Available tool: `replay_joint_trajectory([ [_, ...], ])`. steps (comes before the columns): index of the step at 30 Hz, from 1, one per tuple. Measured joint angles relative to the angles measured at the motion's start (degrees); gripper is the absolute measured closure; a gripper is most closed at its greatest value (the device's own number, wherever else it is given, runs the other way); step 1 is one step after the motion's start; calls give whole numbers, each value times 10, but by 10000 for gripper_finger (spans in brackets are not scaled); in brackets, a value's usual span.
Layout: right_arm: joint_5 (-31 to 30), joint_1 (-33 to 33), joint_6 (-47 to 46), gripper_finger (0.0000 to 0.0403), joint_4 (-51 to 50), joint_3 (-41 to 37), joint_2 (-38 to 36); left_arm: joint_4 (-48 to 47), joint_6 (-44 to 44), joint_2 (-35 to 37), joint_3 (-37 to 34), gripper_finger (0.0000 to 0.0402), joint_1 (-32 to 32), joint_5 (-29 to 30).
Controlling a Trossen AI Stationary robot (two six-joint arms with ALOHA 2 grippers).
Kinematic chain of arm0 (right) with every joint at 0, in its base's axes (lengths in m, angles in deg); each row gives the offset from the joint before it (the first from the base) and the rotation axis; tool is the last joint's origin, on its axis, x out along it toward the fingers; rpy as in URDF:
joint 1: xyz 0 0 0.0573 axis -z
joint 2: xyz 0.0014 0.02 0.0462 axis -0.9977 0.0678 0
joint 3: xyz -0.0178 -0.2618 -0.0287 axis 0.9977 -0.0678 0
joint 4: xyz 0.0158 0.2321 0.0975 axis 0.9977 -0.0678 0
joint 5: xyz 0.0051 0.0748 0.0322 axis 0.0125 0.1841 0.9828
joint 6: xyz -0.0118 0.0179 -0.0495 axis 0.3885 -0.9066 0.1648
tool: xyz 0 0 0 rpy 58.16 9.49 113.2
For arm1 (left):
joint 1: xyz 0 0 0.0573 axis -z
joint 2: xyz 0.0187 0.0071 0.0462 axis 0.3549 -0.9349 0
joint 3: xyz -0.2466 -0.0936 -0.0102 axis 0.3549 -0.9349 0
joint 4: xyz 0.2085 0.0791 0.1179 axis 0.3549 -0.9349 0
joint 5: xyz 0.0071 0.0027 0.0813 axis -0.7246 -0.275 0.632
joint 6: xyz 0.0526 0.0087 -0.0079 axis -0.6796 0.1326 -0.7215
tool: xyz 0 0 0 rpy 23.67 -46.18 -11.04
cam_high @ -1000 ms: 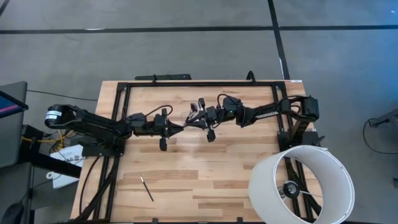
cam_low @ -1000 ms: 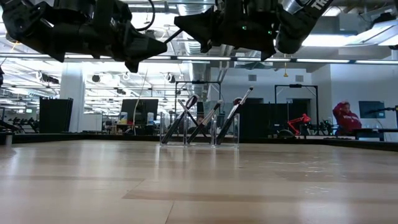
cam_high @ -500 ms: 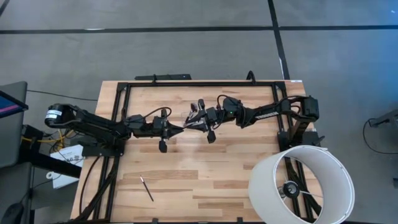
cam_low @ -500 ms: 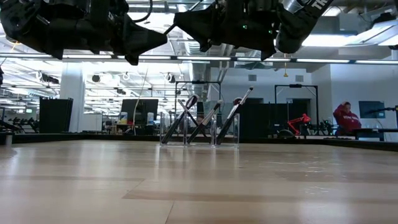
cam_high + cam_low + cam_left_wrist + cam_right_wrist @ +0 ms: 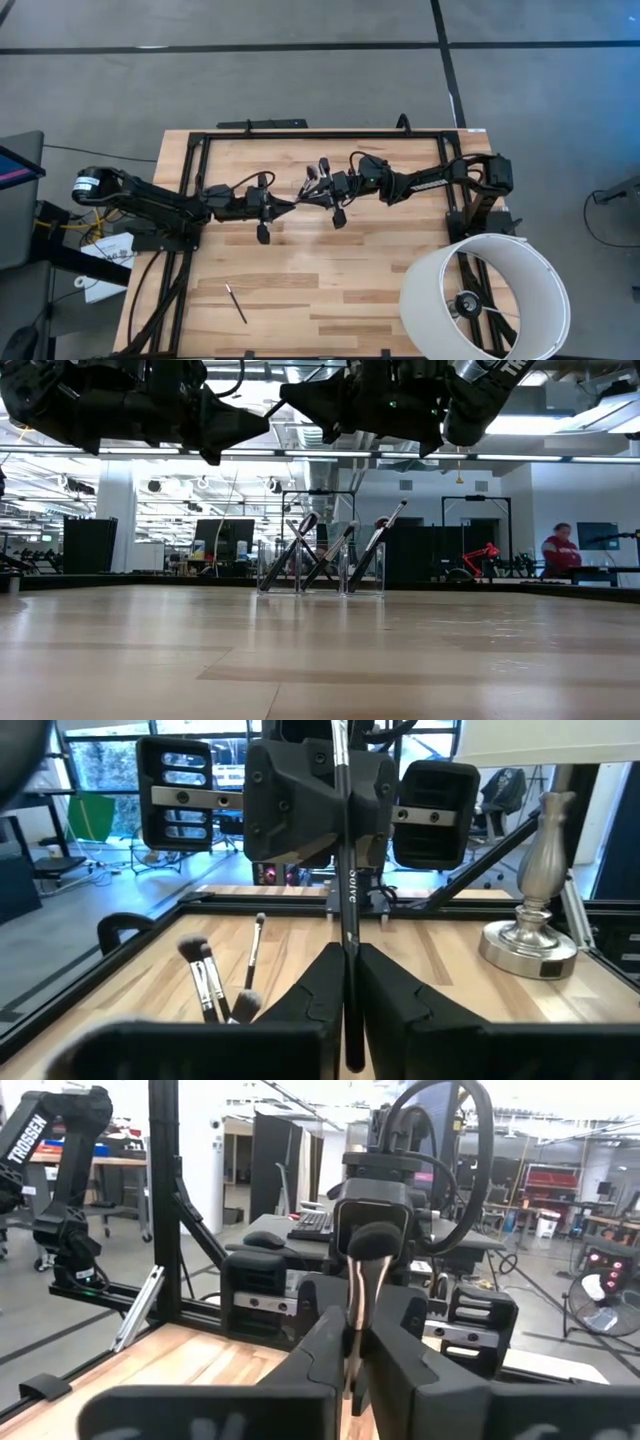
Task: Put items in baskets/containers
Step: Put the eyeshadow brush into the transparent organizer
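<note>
Brushes are the things being handled: one lies alone (image 5: 236, 303) on the near part of the wooden table (image 5: 330, 290), well apart from everything else, with open bare wood all round it. To the right on that near side stands a large white lamp shade (image 5: 486, 296) on its metal base (image 5: 527, 942), overhanging the table's corner and taking up that side. Farther in, at the table's middle, the two arms meet nose to nose above the wood. The left gripper (image 5: 276, 207) is clamped on a thin dark brush (image 5: 346, 900) that runs straight between its fingers, and the right gripper (image 5: 312, 198) is clenched on the same brush, its fluffy head (image 5: 372, 1243) showing just past that gripper's fingertips. Just beyond and beneath them, near the far rail, a clear holder (image 5: 320, 570) stands with several brushes (image 5: 330, 555) leaning aslant in its compartments; more bristle tips (image 5: 200, 970) show beside the left gripper. A black metal frame (image 5: 320, 133) rims the far edge and both sides of the table. Beyond the table, in the room, a person in red (image 5: 561, 549) is seen at a distance.
</note>
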Motion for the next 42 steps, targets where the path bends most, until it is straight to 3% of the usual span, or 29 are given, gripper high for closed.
replay_joint_trajectory([
  [15, -49, 1, -26, 394, -36, -1, -15, -5, 6, 0, 0, 326, 0, 11],
  [17, -84, 3, -27, 393, -91, -1, -39, -5, 6, 0, -2, 318, 0, 29],
  [23, -270, 4, 18, 394, -325, -1, -125, -7, 6, 0, -22, 309, -1, 112],
  [29, -354, 16, -22, 393, -421, 0, -142, -5, 21, 0, -28, 309, -11, 125],
  [38, -352, 64, -52, 392, -412, 0, -43, -5, 26, 0, -28, 309, -15, 125],
  [42, -302, 74, -62, 374, -411, 11, -28, -5, 26, 0, -28, 309, -15, 125],
])
